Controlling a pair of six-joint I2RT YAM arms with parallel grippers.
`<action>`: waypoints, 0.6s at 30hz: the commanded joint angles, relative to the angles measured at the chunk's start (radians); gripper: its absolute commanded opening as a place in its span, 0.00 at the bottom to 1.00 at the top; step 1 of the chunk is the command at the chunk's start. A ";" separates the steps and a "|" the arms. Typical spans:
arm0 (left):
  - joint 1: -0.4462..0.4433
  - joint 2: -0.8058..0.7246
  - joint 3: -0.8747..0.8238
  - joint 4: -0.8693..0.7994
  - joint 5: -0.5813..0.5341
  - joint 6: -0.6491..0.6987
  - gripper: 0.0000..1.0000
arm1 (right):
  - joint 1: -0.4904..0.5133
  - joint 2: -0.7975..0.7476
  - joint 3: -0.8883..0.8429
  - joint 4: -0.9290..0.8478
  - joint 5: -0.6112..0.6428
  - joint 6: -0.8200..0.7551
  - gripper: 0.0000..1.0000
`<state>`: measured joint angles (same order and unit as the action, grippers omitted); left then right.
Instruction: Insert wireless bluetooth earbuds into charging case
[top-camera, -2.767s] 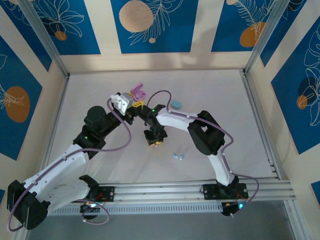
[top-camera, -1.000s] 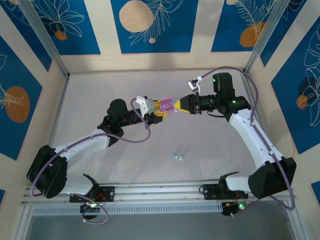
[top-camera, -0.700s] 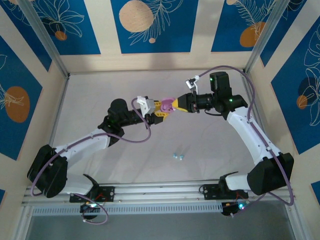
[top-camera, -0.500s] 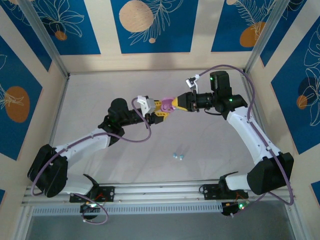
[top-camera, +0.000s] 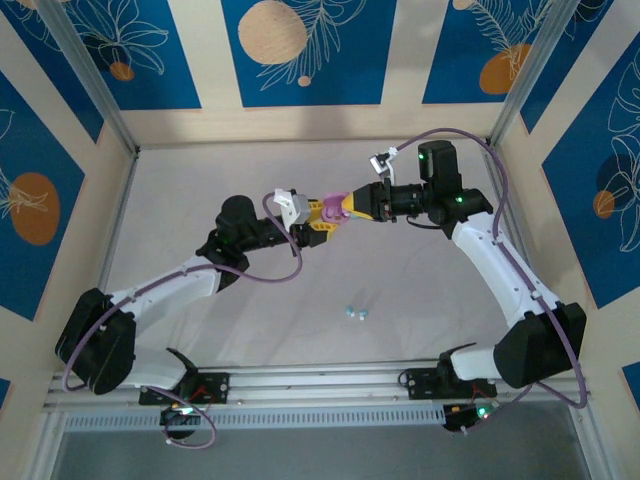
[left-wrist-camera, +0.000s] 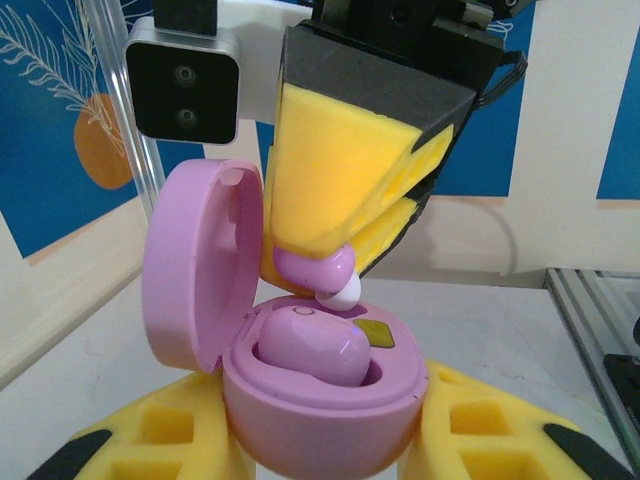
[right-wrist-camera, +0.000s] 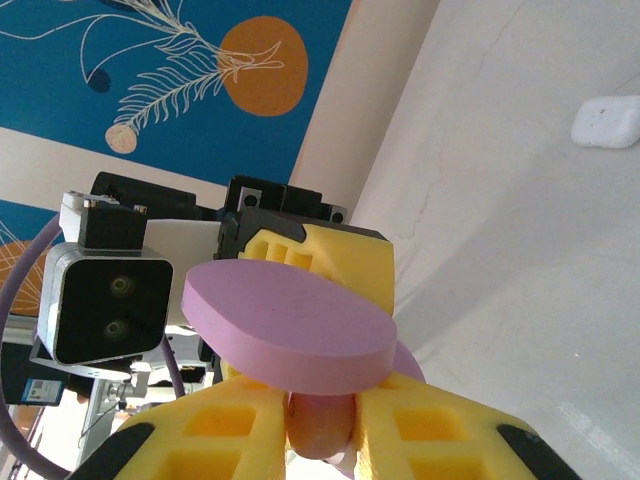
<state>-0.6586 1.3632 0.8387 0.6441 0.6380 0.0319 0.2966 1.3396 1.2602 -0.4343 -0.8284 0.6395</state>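
My left gripper (top-camera: 320, 219) is shut on the pink charging case (left-wrist-camera: 320, 405), holding it above the table with its lid (left-wrist-camera: 195, 270) standing open. One pink earbud (left-wrist-camera: 315, 348) lies seated in the case. My right gripper (left-wrist-camera: 330, 262) is shut on a second pink earbud (left-wrist-camera: 318, 272), whose white tip hangs just over the case's other slot, beside a yellow-green patch. From the right wrist view the lid (right-wrist-camera: 290, 325) lies across the jaws, with the held earbud (right-wrist-camera: 320, 425) pinched below it. In the top view both grippers meet at the case (top-camera: 333, 208).
Two teal earbuds (top-camera: 357, 313) lie on the white table in front of the arms. A white case (right-wrist-camera: 606, 122) rests on the table further off. Walls with blue panels enclose the workspace, and metal rails run along its near edge.
My right gripper has risen with the pink earbud until it is over the open case. The left gripper and case have moved right.
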 joint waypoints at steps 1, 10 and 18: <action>-0.017 0.004 0.029 0.081 0.053 -0.027 0.24 | 0.024 0.017 0.024 -0.024 0.045 -0.026 0.22; -0.016 0.010 0.027 0.102 0.046 -0.044 0.24 | 0.047 -0.003 0.017 0.014 0.087 -0.005 0.22; -0.016 0.006 0.017 0.144 0.036 -0.066 0.24 | 0.059 -0.008 0.036 -0.068 0.190 -0.070 0.29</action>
<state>-0.6567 1.3785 0.8387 0.6525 0.6163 -0.0208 0.3347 1.3315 1.2751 -0.4538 -0.6941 0.6109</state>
